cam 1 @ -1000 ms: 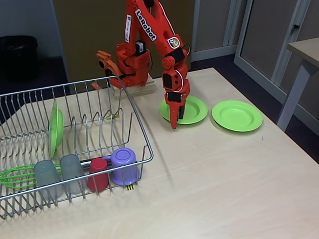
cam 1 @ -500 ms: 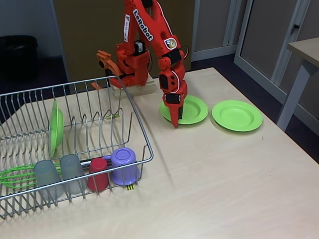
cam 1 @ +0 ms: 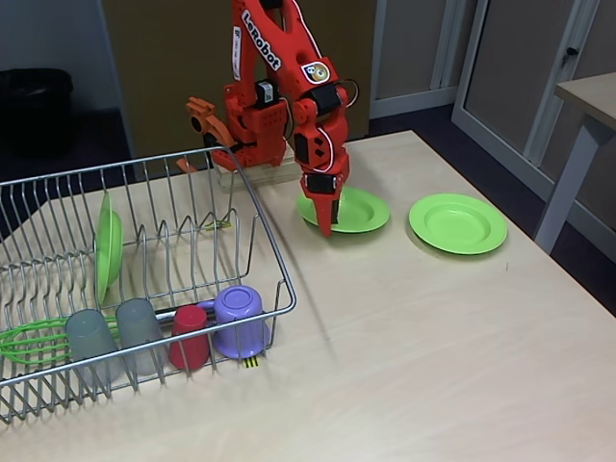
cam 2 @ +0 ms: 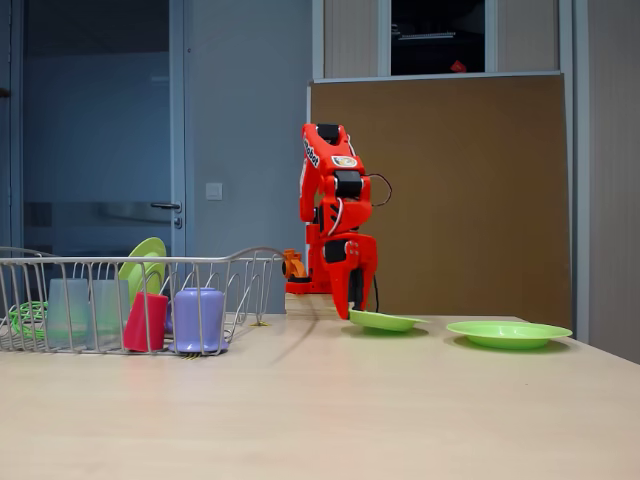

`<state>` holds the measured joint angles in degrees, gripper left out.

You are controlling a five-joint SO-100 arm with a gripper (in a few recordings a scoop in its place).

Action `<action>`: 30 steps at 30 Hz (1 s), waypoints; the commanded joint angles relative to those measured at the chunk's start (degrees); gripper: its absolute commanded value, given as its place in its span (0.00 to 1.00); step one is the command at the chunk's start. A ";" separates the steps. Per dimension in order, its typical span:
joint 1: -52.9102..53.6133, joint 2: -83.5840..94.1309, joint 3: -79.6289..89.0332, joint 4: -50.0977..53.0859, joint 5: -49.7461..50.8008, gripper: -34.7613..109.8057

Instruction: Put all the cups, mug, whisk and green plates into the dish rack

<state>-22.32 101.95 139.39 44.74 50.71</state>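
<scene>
Pale wooden table (cam 1: 433, 337), brown panel behind. Your gripper (cam 1: 327, 214) pinches the near-left rim of one green plate (cam 1: 361, 210), which the low fixed view shows tipped up off the table at that edge (cam 2: 385, 321). Second green plate (cam 1: 458, 223) lies flat to its right, apart. Dish rack (cam 1: 58, 192) at left holds: third green plate (cam 1: 108, 246) upright; whisk (cam 1: 29, 339); two grey cups (cam 1: 91, 343); red cup (cam 1: 190, 337); purple mug (cam 1: 239, 320), inverted
</scene>
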 commanded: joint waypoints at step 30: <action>-2.37 11.25 -18.81 21.53 -9.14 0.24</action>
<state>-23.73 111.01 123.66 64.42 41.84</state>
